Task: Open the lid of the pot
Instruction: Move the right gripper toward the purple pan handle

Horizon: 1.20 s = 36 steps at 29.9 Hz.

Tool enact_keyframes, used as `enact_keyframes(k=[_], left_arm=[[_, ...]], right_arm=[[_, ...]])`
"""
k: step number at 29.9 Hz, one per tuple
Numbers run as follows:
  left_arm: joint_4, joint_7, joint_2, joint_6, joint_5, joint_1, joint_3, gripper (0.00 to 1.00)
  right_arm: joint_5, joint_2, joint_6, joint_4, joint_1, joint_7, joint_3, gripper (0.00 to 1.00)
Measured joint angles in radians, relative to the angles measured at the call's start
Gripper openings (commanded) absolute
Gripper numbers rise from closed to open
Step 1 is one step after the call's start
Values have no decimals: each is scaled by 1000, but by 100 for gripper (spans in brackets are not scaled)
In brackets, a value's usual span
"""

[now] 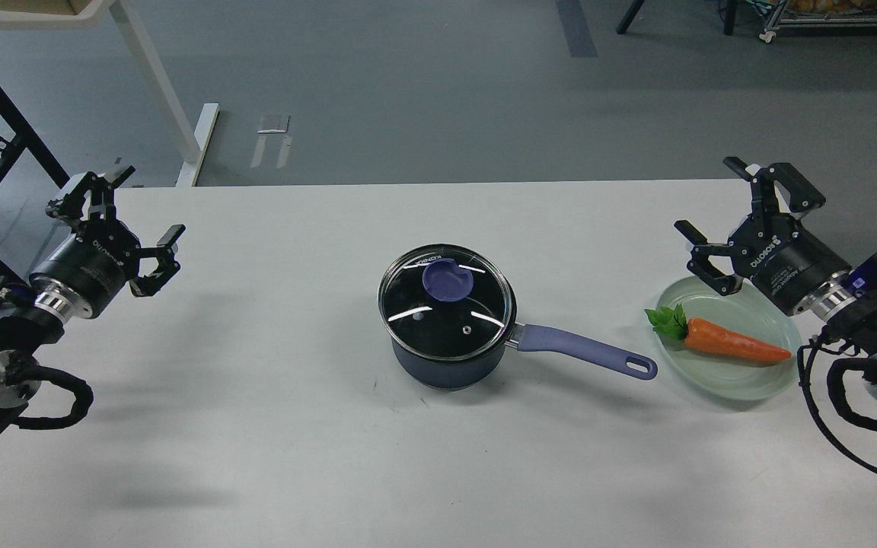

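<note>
A dark blue pot (446,365) stands at the middle of the white table, its purple handle (587,356) pointing right. A glass lid (446,303) with a purple knob (447,280) sits closed on it. My left gripper (120,221) is open and empty at the table's left edge, far from the pot. My right gripper (724,209) is open and empty at the right, above the far side of a plate, well right of the pot.
A pale green plate (735,377) with a toy carrot (731,341) lies right of the pot handle. The white table (256,426) ends just behind both grippers. Beyond it are grey floor and table legs (157,84).
</note>
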Motion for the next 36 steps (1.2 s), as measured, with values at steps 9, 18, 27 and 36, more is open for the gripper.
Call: enact_keyframes(k=[9,18,27,36], left_arm=[[2,-70,5,-3,17,-32,18,99],[-1,-77,7,-8,68,-59,23,99],[-3,-78,7,-8,72,-61,23,99],[-3,-85,6,13,180,-105,23,99]], right_arm=[[-693,-225,-42,272,175,0,-15,100],[-1247,-217,-45,340,378,0,-247,100],[-1443,-57,-103,341,694,0,-621,100],[-1544,95,-176,259,766,0,-782,100]])
